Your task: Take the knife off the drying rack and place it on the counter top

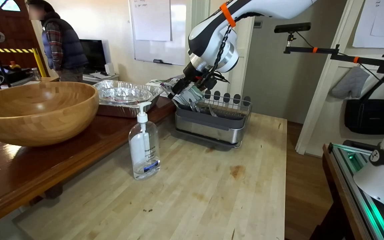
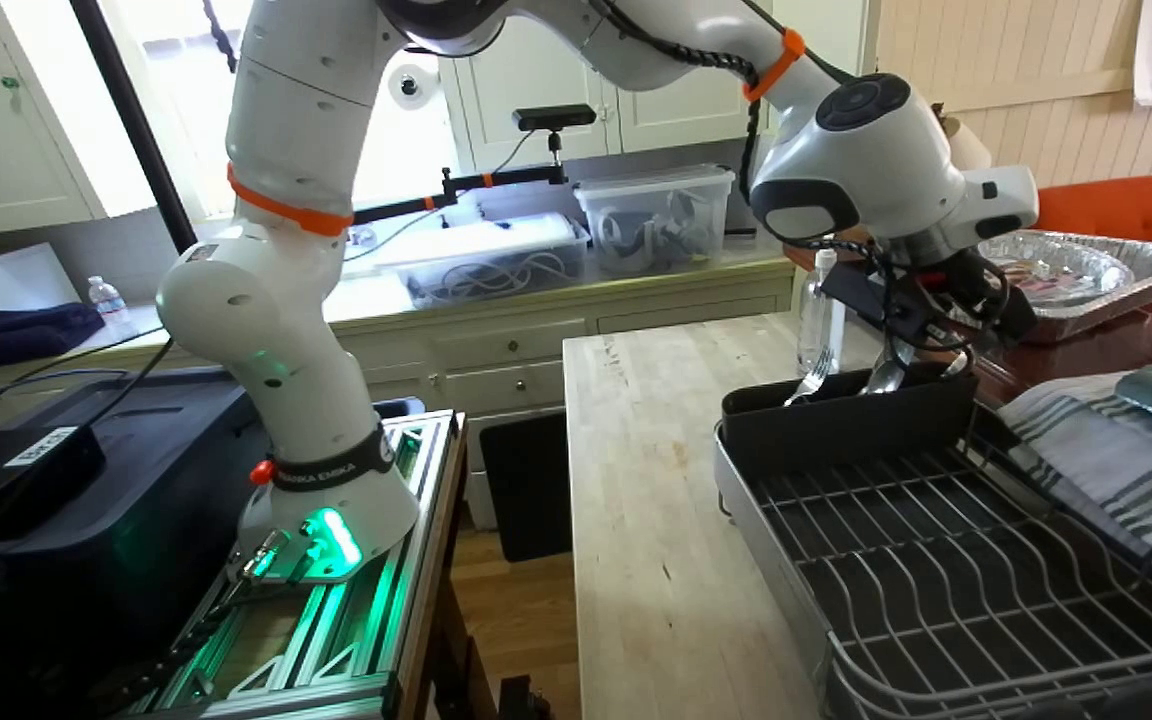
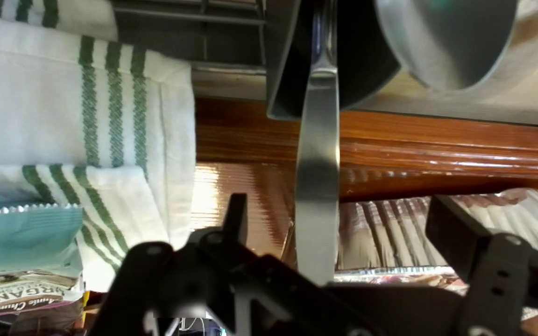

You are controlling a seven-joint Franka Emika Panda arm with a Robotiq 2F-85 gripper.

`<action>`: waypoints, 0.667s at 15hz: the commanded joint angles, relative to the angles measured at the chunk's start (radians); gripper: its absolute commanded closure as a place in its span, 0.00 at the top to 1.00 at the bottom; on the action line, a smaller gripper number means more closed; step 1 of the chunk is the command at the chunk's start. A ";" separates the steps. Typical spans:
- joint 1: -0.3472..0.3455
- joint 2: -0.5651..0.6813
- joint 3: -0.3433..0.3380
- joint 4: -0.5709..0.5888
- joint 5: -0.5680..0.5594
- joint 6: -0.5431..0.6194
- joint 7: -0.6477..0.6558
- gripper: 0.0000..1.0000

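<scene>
Knife is seen in the wrist view, handle end in the dark holder of the rack, blade sticking out. Gripper is held with fingers spread, blade framed between them in that view; no contact can be made out, and depth is hard to judge. Approach is judged nearly complete; the grasp is not yet made. Closing on the blade, drawing it free, carrying it across and laying it on the counter are all left to be done.
</scene>
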 commanded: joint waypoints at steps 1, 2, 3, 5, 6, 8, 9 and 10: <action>-0.010 0.066 0.019 0.071 0.025 0.030 -0.008 0.73; -0.011 0.074 0.020 0.080 0.025 0.029 -0.008 0.72; -0.011 0.082 0.020 0.090 0.024 0.030 -0.007 0.64; -0.011 0.096 0.022 0.105 0.024 0.031 -0.009 0.49; -0.011 0.101 0.022 0.112 0.024 0.031 -0.008 0.40; -0.012 0.106 0.022 0.118 0.024 0.033 -0.008 0.24; -0.013 0.106 0.023 0.120 0.025 0.033 -0.009 0.18; -0.014 0.105 0.023 0.120 0.025 0.034 -0.009 0.09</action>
